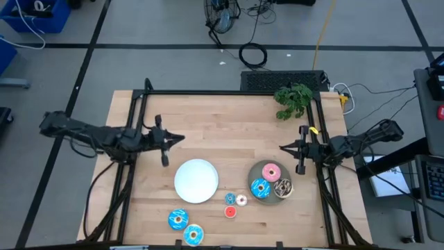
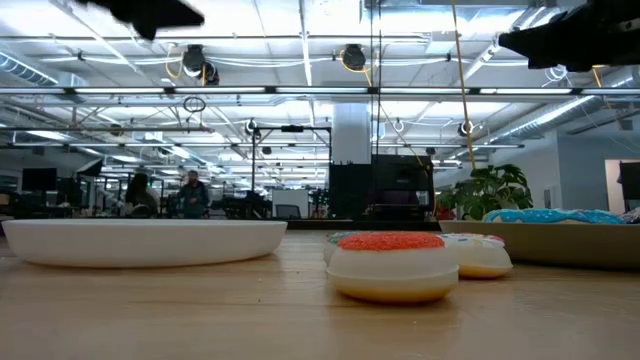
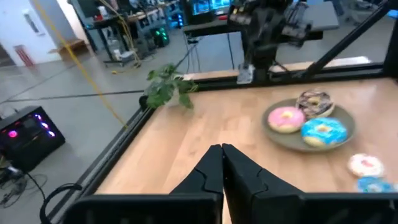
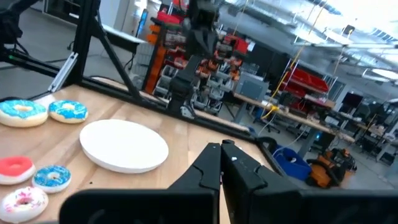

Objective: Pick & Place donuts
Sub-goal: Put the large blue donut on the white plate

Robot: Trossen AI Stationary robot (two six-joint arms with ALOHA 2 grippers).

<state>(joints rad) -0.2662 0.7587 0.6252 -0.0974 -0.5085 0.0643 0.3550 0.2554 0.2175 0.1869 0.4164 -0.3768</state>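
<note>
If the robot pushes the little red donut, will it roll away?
Probably not. The small red-iced toy donut lies flat on the wooden table, so a push would likely slide it, not roll it. In the low view it looks squat with a broad base, so tipping seems unlikely. It sits close to two other small donuts, so it might bump them.

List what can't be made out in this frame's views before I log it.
- Low view: the grey plate's donuts sit behind its rim; only a blue-iced top shows.
- Low view: both grippers are cut off by the top edge.
- Left wrist view: the small blue donut is clipped by the edge.
- High view: the sprinkles on the small white donut are too small to tell.
</note>
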